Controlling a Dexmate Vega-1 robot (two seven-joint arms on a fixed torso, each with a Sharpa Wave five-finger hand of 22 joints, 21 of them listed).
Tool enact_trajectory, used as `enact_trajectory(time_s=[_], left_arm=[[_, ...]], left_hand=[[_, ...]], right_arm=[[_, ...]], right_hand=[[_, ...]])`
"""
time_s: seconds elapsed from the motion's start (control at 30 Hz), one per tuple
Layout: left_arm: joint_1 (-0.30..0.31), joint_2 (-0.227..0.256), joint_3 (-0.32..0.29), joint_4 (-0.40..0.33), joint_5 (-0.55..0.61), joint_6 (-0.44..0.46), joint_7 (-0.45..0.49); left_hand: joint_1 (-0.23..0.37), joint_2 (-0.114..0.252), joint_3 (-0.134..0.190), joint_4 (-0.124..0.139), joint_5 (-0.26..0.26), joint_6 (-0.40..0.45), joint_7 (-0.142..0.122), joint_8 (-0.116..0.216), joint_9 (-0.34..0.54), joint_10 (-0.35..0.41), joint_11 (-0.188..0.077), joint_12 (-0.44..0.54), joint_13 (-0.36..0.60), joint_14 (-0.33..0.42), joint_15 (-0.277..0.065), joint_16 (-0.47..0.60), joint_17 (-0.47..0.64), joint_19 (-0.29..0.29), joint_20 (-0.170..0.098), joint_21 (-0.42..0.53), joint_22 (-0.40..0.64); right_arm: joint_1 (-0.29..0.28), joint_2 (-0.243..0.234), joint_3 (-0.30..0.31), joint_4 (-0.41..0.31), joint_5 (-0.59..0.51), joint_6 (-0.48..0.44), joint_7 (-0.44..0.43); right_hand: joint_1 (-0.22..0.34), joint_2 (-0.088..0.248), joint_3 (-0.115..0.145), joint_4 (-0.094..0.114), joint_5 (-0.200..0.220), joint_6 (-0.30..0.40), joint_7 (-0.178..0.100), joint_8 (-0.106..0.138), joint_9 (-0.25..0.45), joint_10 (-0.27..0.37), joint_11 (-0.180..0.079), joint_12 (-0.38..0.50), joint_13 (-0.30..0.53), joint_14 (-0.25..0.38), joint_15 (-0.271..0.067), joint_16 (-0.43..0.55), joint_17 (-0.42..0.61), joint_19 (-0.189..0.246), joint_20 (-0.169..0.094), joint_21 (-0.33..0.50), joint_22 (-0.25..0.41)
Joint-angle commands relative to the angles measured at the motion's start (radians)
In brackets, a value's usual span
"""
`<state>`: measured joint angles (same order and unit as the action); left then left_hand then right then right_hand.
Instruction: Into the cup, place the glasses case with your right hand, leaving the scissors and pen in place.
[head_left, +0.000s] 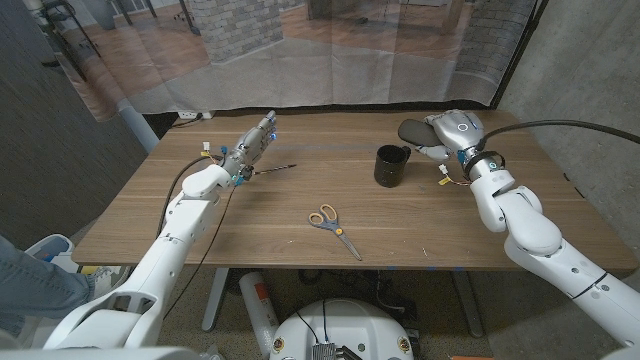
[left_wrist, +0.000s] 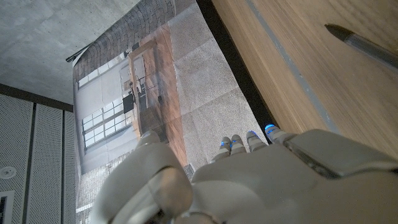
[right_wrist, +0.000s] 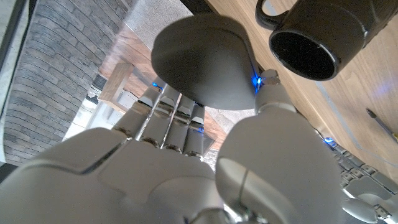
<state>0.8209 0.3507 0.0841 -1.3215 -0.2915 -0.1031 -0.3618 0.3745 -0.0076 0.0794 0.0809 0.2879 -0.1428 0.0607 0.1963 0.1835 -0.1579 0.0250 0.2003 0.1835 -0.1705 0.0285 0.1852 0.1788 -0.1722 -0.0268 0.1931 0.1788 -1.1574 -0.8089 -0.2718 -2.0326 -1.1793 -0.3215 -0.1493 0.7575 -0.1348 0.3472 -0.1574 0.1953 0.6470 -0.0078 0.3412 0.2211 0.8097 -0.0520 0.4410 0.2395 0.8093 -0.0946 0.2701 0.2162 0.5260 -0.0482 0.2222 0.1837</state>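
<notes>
A dark grey glasses case (head_left: 414, 131) hangs above the wooden table (head_left: 260, 225), held in my right hand (head_left: 458, 133) just beyond and to the right of the black cup (head_left: 391, 165). In the right wrist view the case (right_wrist: 202, 65) sits between thumb and fingers of that hand (right_wrist: 186, 168), close to the cup's open mouth (right_wrist: 305, 53). Scissors (head_left: 333, 226) with pale handles lie in the middle near the front. The pen (head_left: 272, 169) lies by my left hand (head_left: 252, 145), whose straight fingers hold nothing. In the left wrist view, the pen (left_wrist: 364, 45) lies beyond this hand (left_wrist: 261, 180).
A printed sheet hangs behind the table's far edge. A grey wall stands at the right. A person's leg in jeans (head_left: 30, 275) shows at the left, below table level. Cables run along both forearms.
</notes>
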Motion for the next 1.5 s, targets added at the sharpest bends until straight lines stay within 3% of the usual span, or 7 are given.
enact_trajectory(time_s=[0.03,1.5], left_arm=[[0.021,-0.025,0.025,-0.036,0.022,0.005,0.047],[0.034,-0.132,0.136,-0.076,0.125,0.026,0.19]], left_hand=[[0.008,0.005,-0.008,0.001,0.0,0.0,0.0,0.0,0.003,-0.009,0.001,0.001,0.003,-0.052,-0.002,0.001,0.004,-0.062,-0.003,0.006,0.004],[0.014,0.011,-0.014,0.0,-0.002,0.002,0.0,0.0,0.003,-0.01,0.001,0.001,0.003,-0.054,-0.001,0.001,0.004,-0.065,-0.002,0.006,0.004]], right_arm=[[0.05,0.0,-0.031,0.013,-0.054,0.055,0.029],[0.13,-0.086,-0.063,0.03,-0.129,0.235,0.201]], right_hand=[[0.234,0.245,-0.001,0.004,-0.003,0.207,-0.207,0.003,0.004,0.147,-0.151,0.001,0.005,0.008,-0.135,-0.002,0.004,0.005,-0.018,-0.002,0.005],[0.238,0.252,-0.005,0.009,-0.009,0.214,-0.208,-0.001,0.004,0.153,-0.15,-0.001,0.007,0.018,-0.134,-0.003,0.008,0.009,-0.025,-0.002,0.005]])
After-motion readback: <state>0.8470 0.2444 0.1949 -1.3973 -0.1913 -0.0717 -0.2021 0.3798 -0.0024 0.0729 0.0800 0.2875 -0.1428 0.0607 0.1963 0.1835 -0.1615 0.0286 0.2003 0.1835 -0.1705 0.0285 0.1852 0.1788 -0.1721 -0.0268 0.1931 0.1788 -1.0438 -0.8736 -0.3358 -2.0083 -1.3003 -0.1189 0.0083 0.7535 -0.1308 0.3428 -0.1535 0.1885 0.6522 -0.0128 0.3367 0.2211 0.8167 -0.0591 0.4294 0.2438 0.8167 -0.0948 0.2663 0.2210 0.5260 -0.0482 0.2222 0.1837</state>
